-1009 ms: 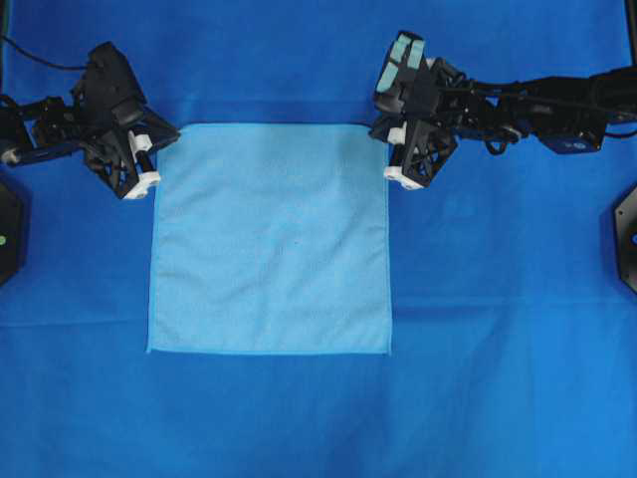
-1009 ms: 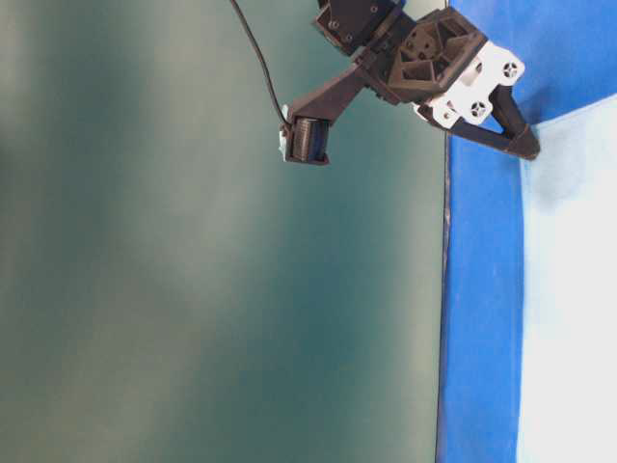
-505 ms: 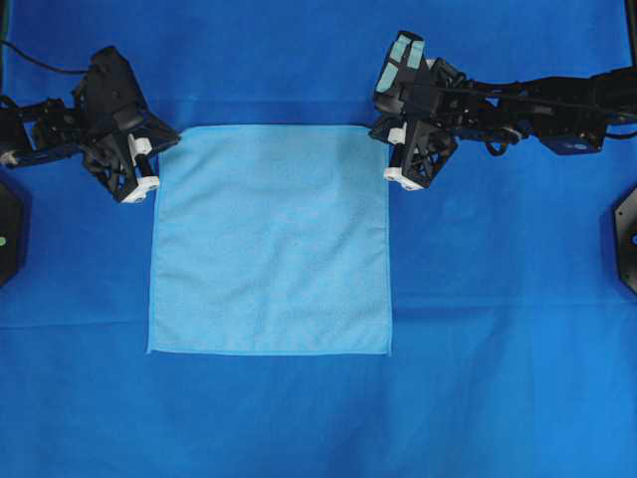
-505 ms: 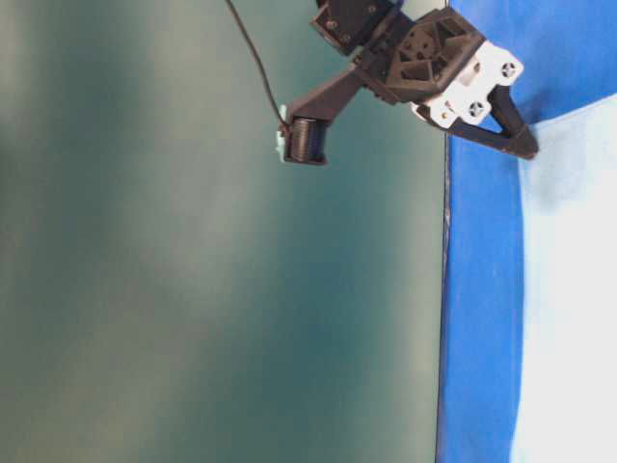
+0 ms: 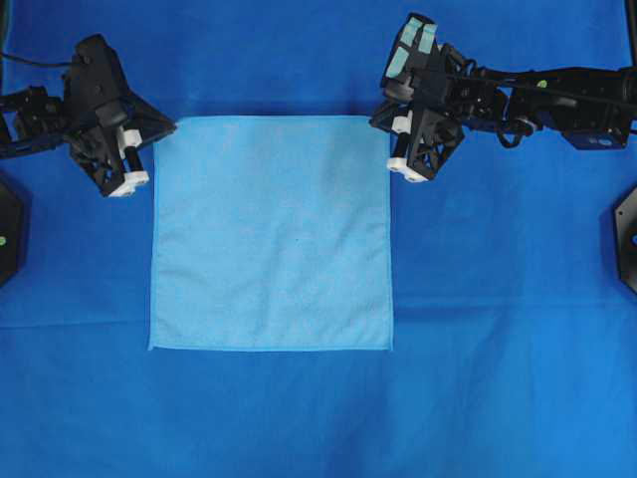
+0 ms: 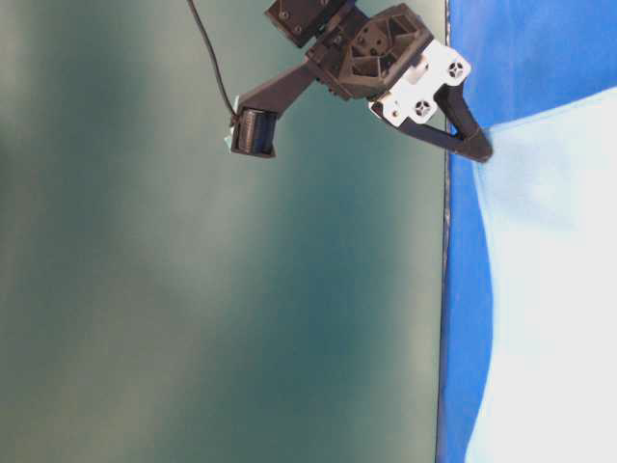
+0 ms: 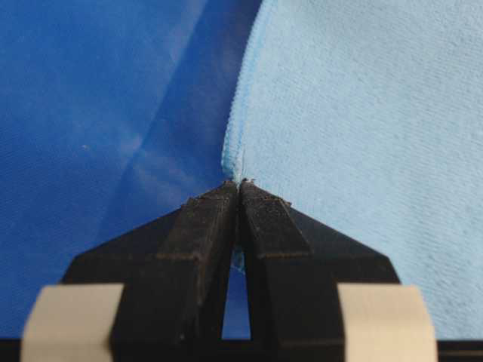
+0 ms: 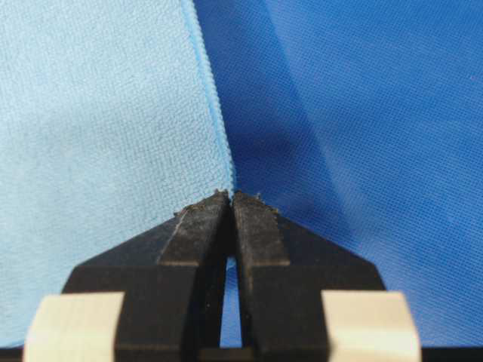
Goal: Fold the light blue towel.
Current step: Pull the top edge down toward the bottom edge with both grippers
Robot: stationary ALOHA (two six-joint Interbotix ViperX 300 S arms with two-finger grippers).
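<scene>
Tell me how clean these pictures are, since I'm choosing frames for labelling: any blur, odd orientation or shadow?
Overhead view: sharp and evenly lit, the light blue towel crisp. Table-level view: turned sideways, half filled by a blurry green wall. Left wrist view: left gripper dark; the blue background cloth shows soft shadowed creases. Right wrist view: right gripper and towel weave sharp.

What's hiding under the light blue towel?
Under the light blue towel lies the big dark blue cloth, showing all around it. The part beneath the towel is covered, so anything else there can't be seen.
</scene>
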